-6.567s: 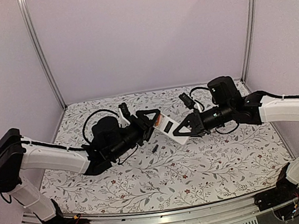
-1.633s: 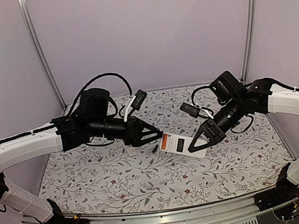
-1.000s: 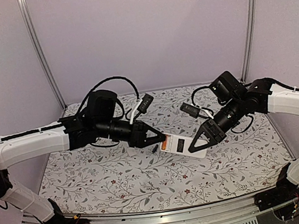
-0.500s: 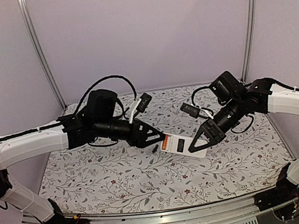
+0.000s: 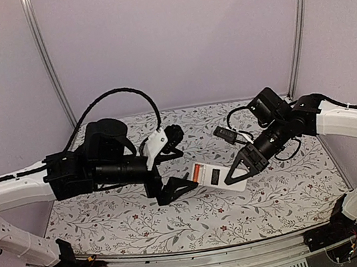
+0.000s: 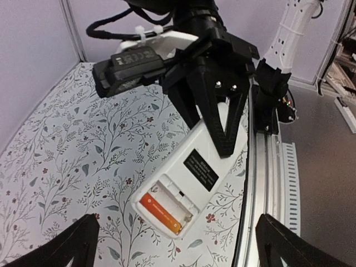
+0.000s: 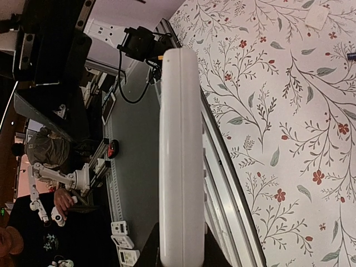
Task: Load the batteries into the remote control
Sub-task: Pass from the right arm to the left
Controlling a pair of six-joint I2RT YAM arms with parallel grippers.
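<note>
Top cam: high on near side, looking down over table (image 5: 276, 203). Left wrist: near, facing remote control (image 6: 186, 186) back. Right wrist: close along its edge, frame rolled. All share it.

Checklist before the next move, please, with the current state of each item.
1. Remote clamped in right gripper: ok.
2. Recess uncovered and facing up: ok.
3. Orange battery lying in the recess: ok.
4. Second slot free: ok.
5. Left gripper open and empty: ok.
6. Black battery located: cannot tell, no view shows it clearly.
</note>
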